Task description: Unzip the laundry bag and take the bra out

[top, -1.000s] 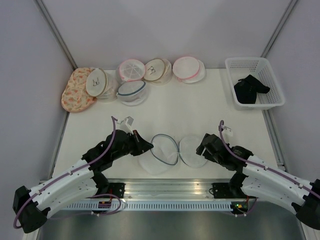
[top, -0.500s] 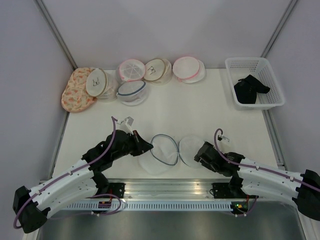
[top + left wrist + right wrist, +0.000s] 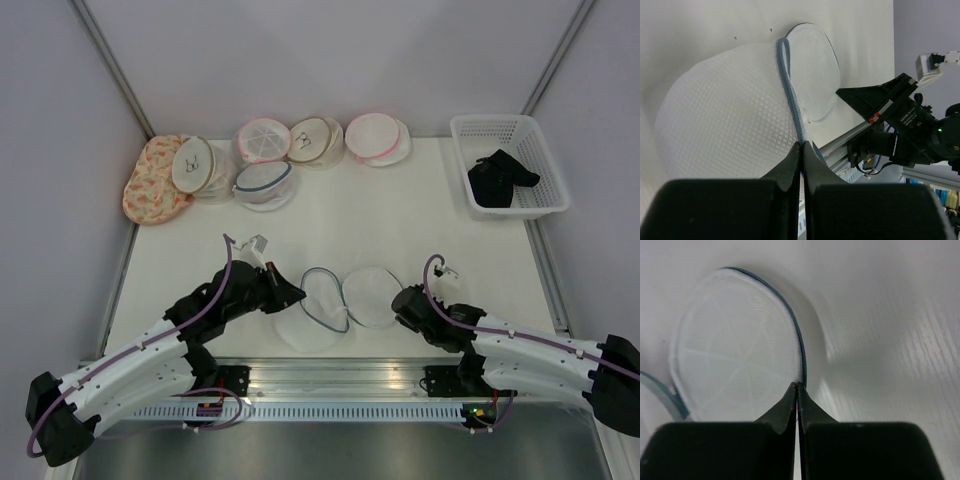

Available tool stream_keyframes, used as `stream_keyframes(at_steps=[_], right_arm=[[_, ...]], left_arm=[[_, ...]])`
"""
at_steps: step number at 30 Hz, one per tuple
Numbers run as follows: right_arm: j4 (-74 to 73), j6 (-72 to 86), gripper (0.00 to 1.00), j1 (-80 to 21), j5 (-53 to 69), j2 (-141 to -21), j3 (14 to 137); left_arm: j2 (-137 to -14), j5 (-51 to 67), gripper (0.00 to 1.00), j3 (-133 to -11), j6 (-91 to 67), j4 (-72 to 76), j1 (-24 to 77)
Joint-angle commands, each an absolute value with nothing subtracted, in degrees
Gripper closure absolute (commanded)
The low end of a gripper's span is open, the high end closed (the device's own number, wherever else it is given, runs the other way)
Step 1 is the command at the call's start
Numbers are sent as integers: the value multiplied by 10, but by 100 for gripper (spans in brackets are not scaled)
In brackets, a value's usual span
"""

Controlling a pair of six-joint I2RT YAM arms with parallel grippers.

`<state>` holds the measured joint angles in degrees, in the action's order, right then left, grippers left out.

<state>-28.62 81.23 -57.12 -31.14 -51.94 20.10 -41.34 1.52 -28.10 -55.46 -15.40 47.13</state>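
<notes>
The laundry bag (image 3: 318, 318) lies unzipped near the front middle, its two white mesh halves spread apart, rimmed by a grey-blue zipper (image 3: 790, 95). My left gripper (image 3: 300, 294) (image 3: 803, 145) is shut on the zipper rim of the left, domed half (image 3: 725, 125). The flat right half (image 3: 368, 297) (image 3: 735, 360) has its near rim pinched by my right gripper (image 3: 398, 303) (image 3: 798, 386), jaws shut. Nothing dark shows inside the bag. The black bra (image 3: 500, 178) lies in the white plastic basket (image 3: 555, 205) at the back right.
Along the back stand other mesh bags: pink-rimmed ones (image 3: 262, 138) (image 3: 377, 135), beige-rimmed ones (image 3: 315, 140) (image 3: 195, 165), a blue-rimmed one (image 3: 263, 183), and a floral pouch (image 3: 150, 185). A metal rail (image 3: 330, 385) runs along the near edge.
My right gripper dropped to the bag's right half, closed on its rim and pushed that half a little left. The left arm has not moved.
</notes>
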Motion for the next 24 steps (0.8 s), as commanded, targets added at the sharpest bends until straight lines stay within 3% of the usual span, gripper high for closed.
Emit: stream_keyframes(at_steps=[1,9,18,22,24], right_arm=[[-289,739,99,-576,-376,-494,273],[-286,448,99,-584,-357,-583,462],[-245,201,99,-685,-234,-728,594],[-252,157,100,-749,-202,-783,625],[-237,140,100,-769,-181,-802,631]], left_arm=[[-408,11,98,-280,-558,-149,474],[-409,5,98,-288,-563,-140,474],[-423,-15,98,-297,-570,-136,474],[-421,-19,82,-291,-586,-135,474],[-418,-28,80,-285,-592,-134,474]])
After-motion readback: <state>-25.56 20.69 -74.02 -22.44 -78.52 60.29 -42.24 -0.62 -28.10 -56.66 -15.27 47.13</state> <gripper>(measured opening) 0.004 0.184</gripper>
